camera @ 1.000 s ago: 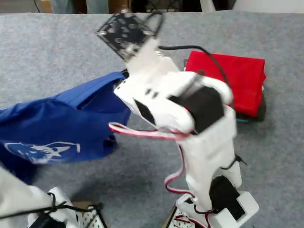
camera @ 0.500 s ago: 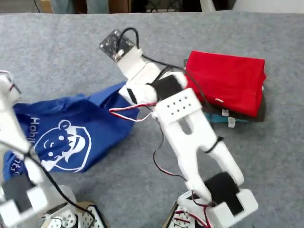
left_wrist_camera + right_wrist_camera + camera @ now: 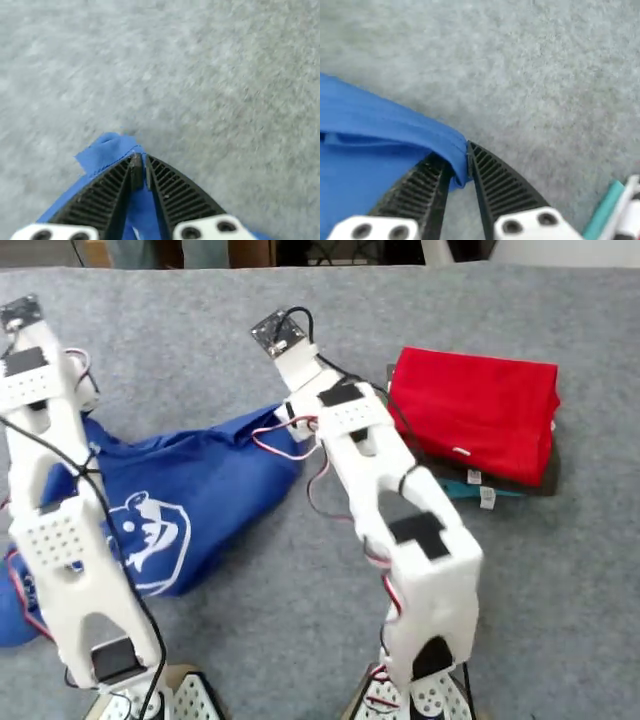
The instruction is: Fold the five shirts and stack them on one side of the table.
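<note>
Well, from the high camera, the crumpled blue shirt [image 3: 200, 495] with a white printed emblem sprawls across the grey felt table [image 3: 180, 330], stretched between my two white arms. My left arm [image 3: 60, 530] stands over the shirt's left part. My right arm [image 3: 380, 490] reaches to the shirt corner nearest the pile. Just beside that arm, toward the table's right side, a folded red shirt [image 3: 480, 405] tops a small stack of folded dark and teal garments [image 3: 480, 490] (only their edges peek out under the red one).

In the left wrist view, my left gripper [image 3: 139, 162] is closed. Its ribbed black fingers [image 3: 170, 195] pinch a corner of the blue shirt, which pokes out just past the tips above the grey felt.

In the right wrist view, my right gripper [image 3: 459, 159] is clamped on the blue shirt's hemmed edge, and the fold of fabric runs between the ribbed fingers and off to one side. A teal edge of the stack lies on the felt not far beyond.
</note>
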You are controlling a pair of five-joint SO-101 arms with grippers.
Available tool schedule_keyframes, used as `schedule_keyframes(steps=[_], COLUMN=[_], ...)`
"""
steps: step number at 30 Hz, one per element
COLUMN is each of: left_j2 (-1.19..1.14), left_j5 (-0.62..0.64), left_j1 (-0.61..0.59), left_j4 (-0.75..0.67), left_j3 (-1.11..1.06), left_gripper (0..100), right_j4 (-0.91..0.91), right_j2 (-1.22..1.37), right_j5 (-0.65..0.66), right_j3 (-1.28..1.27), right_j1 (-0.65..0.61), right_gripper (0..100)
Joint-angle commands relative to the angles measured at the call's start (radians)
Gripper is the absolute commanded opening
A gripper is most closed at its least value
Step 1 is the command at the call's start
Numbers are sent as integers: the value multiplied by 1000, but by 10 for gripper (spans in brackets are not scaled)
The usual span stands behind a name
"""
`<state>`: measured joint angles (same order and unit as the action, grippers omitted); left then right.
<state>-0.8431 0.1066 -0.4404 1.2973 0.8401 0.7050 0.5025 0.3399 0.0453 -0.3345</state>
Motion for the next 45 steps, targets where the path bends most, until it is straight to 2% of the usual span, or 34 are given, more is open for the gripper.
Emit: schedule_keyframes(steps=[1, 5, 8, 16, 20, 24, 27, 32, 36, 40, 45], left_j2=[-146, -288, -350, -247, -190, -161, -92, 158, 318, 356, 385], left_j5=[-2, 21, 68, 175, 190, 192, 153, 114, 180, 193, 91], left_j1=[19, 15, -10, -154, -222, -285, -300, -237, -205, -323, -461], left_j4=[74, 184, 256, 350, 473, 466, 468, 463, 396, 249, 232], left_j3=[363, 664, 837, 822, 789, 615, 384, -96, -412, -662, -786], left_gripper=[33, 132, 159, 162, 159, 157, 112, 81, 84, 81, 80], right_j4=[-17, -17, -15, -18, -17, -17, -18, -25, -25, -25, -23], right_j2=[119, 220, 246, 252, 252, 252, 252, 252, 252, 252, 251], right_j5=[2, 2, 2, 2, 2, 2, 2, 2, 2, 2, -8], right_j3=[189, 288, 312, 321, 321, 321, 321, 323, 323, 323, 323], right_j1=[31, 29, 29, 51, 52, 52, 54, 75, 75, 75, 75], right_gripper=[14, 14, 14, 14, 14, 14, 14, 14, 14, 14, 14])
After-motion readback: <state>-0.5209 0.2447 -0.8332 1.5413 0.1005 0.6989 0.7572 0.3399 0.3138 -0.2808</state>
